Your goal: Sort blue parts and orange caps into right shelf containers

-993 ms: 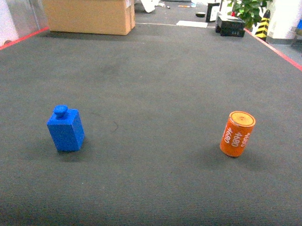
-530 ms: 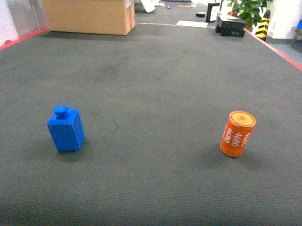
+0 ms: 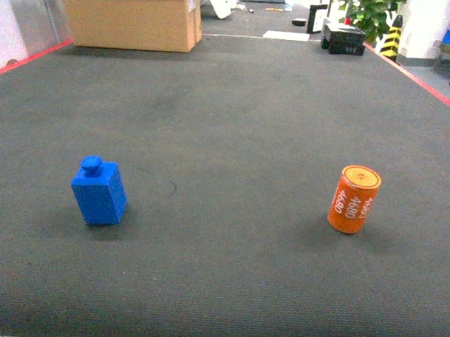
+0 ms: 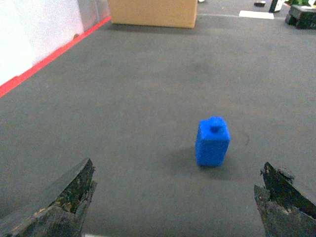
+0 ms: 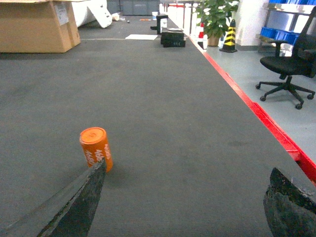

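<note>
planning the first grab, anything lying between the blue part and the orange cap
Nothing: in the head view, only bare dark mat separates the blue part from the orange cap.

Block (image 3: 98, 194) left, cap (image 3: 353, 199) right, well apart; box (image 3: 130, 17) behind.

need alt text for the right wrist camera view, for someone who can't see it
An orange cap printed with white numbers stands upright on dark grey carpet, just beyond the left finger of the open right gripper. Far behind are a cardboard box, a potted plant and an office chair past a red floor line.
</note>
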Motion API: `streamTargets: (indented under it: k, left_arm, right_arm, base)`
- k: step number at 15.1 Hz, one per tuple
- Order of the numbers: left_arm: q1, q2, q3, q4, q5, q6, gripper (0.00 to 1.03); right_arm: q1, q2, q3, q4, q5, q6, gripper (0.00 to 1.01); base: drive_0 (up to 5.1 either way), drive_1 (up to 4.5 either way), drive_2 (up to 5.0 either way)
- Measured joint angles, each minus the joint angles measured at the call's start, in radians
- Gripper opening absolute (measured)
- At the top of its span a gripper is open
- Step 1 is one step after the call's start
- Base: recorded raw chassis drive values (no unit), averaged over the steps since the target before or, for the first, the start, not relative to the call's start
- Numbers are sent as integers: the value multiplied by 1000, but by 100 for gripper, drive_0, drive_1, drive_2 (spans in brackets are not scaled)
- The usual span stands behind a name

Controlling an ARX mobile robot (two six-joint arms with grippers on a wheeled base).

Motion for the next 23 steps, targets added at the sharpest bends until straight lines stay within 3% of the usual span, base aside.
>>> streamTargets:
  k: [1,2,4,7,12,18,20,23]
  left_arm:
    - [-25,201,54,179,-14,2,98]
    - [-22,407,121,349,-8,2,98]
    - [-37,730,236,544,21,8,98]
    - [-41,1057,327,688,46,-13,98]
    - [-43,1327,389,751,72,-37,98]
    - [-14,1484,463,774,94,-48,98]
    - [-7,1590,564,708,101,-51,98]
    - [19,1681,663,665,130,-85,98]
  right_arm:
    - [135,218,47,158,159,11,98]
    - [223,439,101,354,241,18,98]
    - [243,812,206,628,232,47,98]
    - [248,1242,291,833,190,104,98]
    - [261,1544,369,909,166,158,98]
    - [246,1735,474,916,139,170,98]
    - [197,1902,645,846,100,193,98]
    - [194,1986,761,799,89,211,98]
  base:
    - [0,0,0]
    - [0,0,0]
    - [0,0,0]
    - [0,0,0]
    - [0,0,0]
    - [0,0,0]
    - [0,0,0]
    - [0,0,0]
